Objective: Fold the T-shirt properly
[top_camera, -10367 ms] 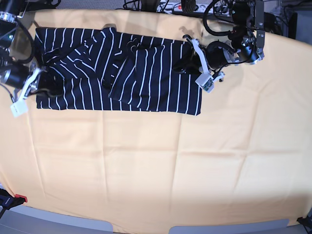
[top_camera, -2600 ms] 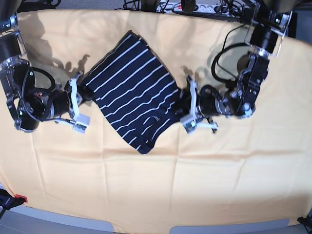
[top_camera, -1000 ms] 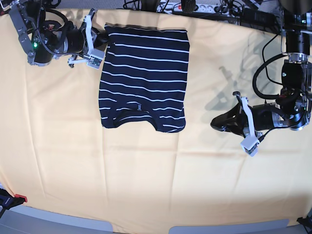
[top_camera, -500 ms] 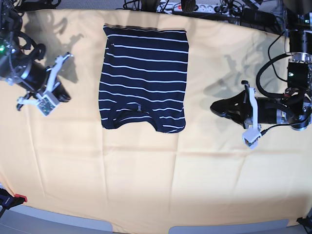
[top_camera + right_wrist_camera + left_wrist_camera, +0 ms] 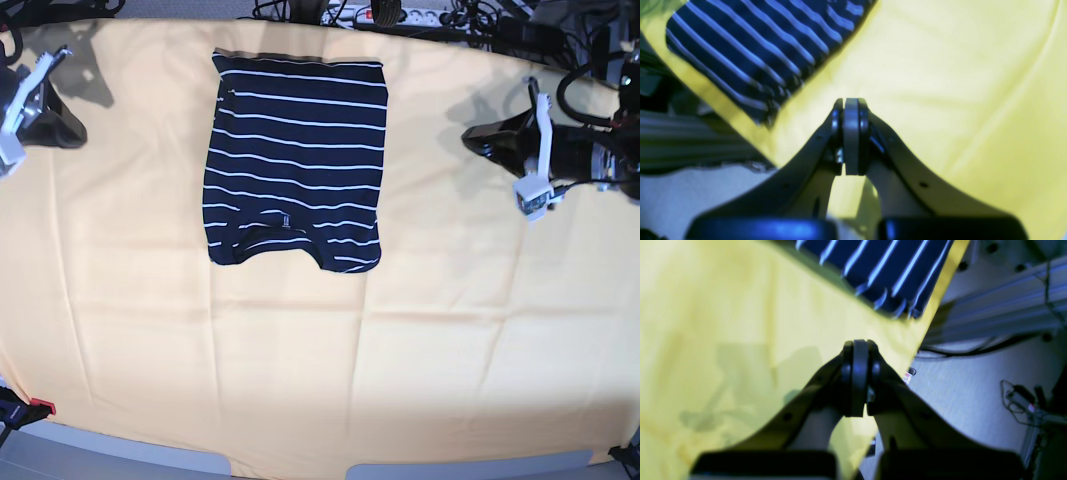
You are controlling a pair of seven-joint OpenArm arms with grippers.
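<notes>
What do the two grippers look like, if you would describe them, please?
Both the left gripper and right gripper have curved black fingers tapering to narrow tips. In the base view each carries a small white block on its side, and black cables loop behind the left arm.

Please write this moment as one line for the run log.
T-shirt: folded, flat on cloth | left gripper: shut, empty | right gripper: shut, empty

One dark navy cloth T-shirt with thin white pinstripes (image 5: 296, 160), folded into a rectangle. One table draped in plain yellow-orange cloth (image 5: 320, 360). Two pincers: left pincer (image 5: 470, 139), right pincer (image 5: 75, 133). Both pressed closed, empty.
</notes>
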